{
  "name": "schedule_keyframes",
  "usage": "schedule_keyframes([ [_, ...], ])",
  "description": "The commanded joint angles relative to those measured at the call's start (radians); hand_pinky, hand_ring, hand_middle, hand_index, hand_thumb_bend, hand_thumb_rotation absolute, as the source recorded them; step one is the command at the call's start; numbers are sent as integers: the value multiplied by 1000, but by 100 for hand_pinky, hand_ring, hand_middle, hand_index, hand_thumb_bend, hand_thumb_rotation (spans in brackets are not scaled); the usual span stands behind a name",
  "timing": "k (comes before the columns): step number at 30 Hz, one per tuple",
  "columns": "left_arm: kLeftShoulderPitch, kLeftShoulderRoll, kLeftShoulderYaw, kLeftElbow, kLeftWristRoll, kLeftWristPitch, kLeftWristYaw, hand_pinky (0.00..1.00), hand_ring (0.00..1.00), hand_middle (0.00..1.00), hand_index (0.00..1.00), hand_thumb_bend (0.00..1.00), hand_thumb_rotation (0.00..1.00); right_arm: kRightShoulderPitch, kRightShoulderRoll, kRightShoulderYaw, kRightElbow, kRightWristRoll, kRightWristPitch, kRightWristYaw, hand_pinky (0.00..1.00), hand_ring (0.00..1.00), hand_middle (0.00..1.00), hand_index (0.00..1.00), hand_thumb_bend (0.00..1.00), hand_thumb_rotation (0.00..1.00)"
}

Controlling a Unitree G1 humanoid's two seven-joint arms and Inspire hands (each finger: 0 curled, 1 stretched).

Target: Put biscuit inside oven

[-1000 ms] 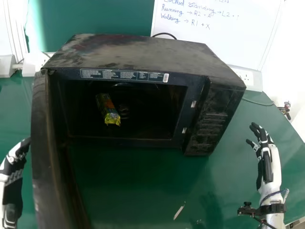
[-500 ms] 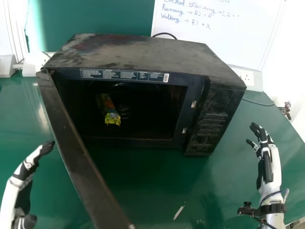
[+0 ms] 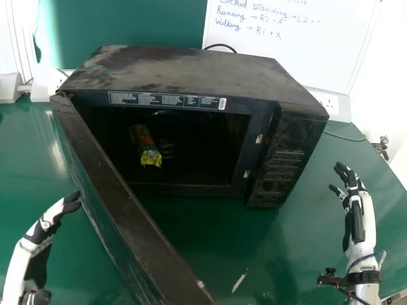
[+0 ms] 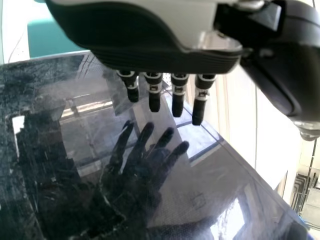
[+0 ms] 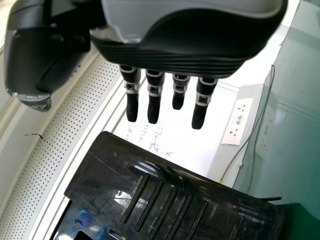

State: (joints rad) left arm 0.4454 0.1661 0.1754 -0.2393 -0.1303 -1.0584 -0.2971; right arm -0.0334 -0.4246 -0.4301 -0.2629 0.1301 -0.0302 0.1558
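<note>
Inside the oven [image 3: 184, 71], the biscuit packet [image 3: 146, 147] lies left of the cavity's middle, one yellow end facing the opening. The door [image 3: 130, 206] stands partly open, hinged at the left. Left hand [image 3: 56, 213]: released, fingers extended at the door's outer face; contact cannot be confirmed. Right hand [image 3: 364, 211]: released, fingers relaxed, above the green table [image 3: 311, 254], to the right of the oven and apart from it. Behind the oven stands a whiteboard [image 3: 292, 47] bearing handwriting.
</note>
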Motion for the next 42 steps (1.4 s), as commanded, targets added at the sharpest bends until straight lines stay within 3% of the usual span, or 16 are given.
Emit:
schedule_keyframes([
  [1,3,22,-9,-15,-1,12,4,100,100,99,90,76,90,-7,5,-2,-9,7,-9,-4,83,93,90,88,83,90],
  [13,-49,82,40,-42,117,85,16,100,99,97,91,83,99,-4,9,4,-14,5,-4,-6,84,93,90,87,82,90],
  [21,-106,95,16,-41,126,100,21,100,95,93,88,82,98,4,12,9,-25,-2,0,-8,85,94,90,88,83,91],
  [42,-166,163,-10,-74,146,210,6,100,96,96,92,83,97,6,27,12,-34,-8,5,-12,85,93,89,87,83,90],
])
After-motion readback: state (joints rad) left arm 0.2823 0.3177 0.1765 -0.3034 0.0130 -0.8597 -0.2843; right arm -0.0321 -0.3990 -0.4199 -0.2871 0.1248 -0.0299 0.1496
